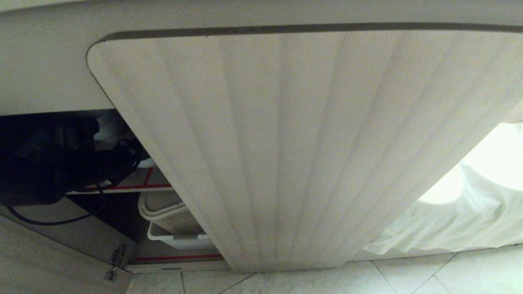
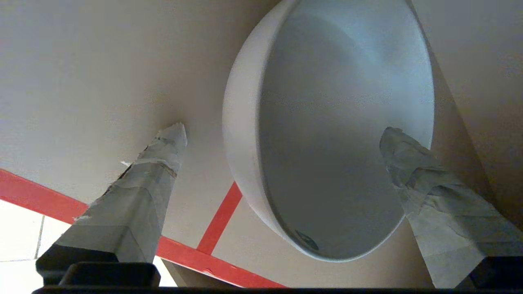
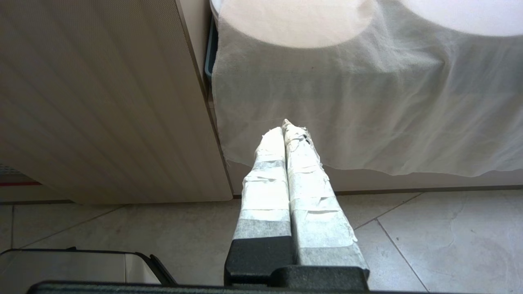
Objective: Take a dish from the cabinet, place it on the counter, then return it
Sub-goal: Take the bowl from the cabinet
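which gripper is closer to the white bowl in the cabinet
Left. The left gripper is open on the cabinet shelf with the white bowl between its fingers; the right gripper hangs shut outside, above the floor.

1. The left gripper [image 2: 282,134] has two long, tapered fingers [image 2: 135,204] wrapped in pale grey tape, frayed at the tips, rising from black square bases.
2. The right gripper [image 3: 288,126] shows the same whitish tape in overlapping bands on black mounts.
3. In the head view, the left arm [image 1: 49,159] is a black bulk at nine o'clock, trailing a looped black cable [image 1: 61,220].
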{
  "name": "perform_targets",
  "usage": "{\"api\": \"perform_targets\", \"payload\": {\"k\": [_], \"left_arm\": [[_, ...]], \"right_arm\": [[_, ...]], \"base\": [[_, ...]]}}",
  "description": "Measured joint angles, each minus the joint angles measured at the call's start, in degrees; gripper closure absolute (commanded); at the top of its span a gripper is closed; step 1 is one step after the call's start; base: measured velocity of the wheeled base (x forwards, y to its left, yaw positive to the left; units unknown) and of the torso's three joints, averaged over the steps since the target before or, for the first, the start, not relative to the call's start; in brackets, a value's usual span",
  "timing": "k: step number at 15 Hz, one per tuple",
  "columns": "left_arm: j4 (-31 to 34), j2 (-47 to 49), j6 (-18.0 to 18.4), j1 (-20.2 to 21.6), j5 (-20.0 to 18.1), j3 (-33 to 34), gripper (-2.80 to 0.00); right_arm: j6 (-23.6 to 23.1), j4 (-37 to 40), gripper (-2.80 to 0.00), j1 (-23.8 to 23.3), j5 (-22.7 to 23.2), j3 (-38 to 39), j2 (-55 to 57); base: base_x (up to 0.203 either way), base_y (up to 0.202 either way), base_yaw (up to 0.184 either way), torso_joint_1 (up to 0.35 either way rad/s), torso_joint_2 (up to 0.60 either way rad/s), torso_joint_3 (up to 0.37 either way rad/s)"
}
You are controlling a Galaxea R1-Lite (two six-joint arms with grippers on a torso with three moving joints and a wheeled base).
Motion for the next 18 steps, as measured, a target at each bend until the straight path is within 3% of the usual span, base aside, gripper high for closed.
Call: {"api": "perform_targets", "payload": {"k": [5,6,18], "left_arm": [[-0.2,0.0,-0.1,-0.1,0.7,0.0,-2.8],[-0.3,0.0,-0.1,-0.1,0.8,0.1,0.0],[-0.4,-1.0,-0.1,0.1,0.8,0.8,0.0]], "right_arm": [[0.0,0.0,0.0,0.0,0.0,0.0,0.0],[0.0,0.0,0.0,0.0,0.0,0.0,0.0],[0.0,0.0,0.0,0.0,0.0,0.0,0.0]], "base": [[0.0,0.0,0.0,0.0,0.0,0.0],[0.0,0.0,0.0,0.0,0.0,0.0],[0.0,0.0,0.0,0.0,0.0,0.0]]}}
